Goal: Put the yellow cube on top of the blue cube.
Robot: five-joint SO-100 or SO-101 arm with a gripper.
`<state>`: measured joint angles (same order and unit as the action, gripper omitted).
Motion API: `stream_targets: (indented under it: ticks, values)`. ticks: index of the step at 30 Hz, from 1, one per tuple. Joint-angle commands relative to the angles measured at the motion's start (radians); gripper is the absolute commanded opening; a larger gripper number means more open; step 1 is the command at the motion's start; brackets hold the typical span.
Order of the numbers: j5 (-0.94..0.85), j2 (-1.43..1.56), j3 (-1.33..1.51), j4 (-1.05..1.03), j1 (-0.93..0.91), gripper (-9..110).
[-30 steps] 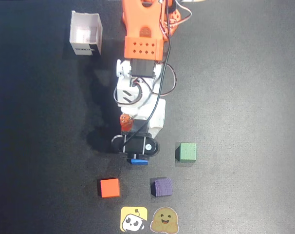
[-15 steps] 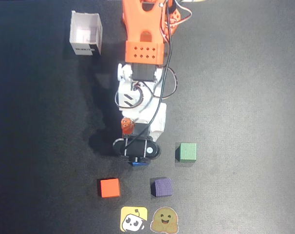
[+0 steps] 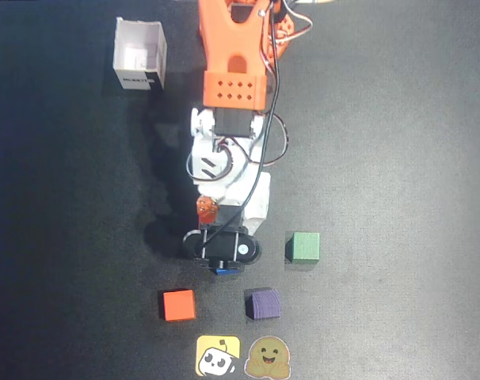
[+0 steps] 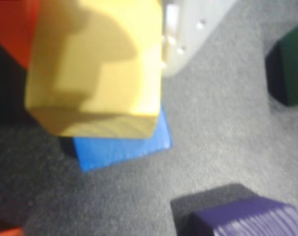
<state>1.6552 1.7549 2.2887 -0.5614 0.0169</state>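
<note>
Gripper (image 3: 224,267) pinches the yellow cube (image 4: 97,69) by opposite flat faces, over the blue cube (image 4: 120,142); contact unclear. Likely light, rigid wood; the blurred view limits certainty.

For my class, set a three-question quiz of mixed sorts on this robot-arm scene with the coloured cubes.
1. True or false: in the wrist view the yellow cube overlaps the blue cube and hides most of it.
2. Multiple choice: in the overhead view, which cube lies to the right of the gripper? A) orange cube B) green cube C) purple cube
3. Fill in: in the overhead view the white open box stands at the upper ____ of the dark mat.

Key: 1 true; 2 B; 3 left.
</note>
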Motion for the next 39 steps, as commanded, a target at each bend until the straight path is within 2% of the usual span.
stream_targets:
  ticks: [1, 26, 39]
  values:
    - [0.009, -0.006, -0.054, -0.005, 0.009, 9]
    - [0.041, 0.003, -0.063, 0.017, 0.018, 12]
    - [0.038, 0.008, -0.123, -0.06, 0.018, 12]
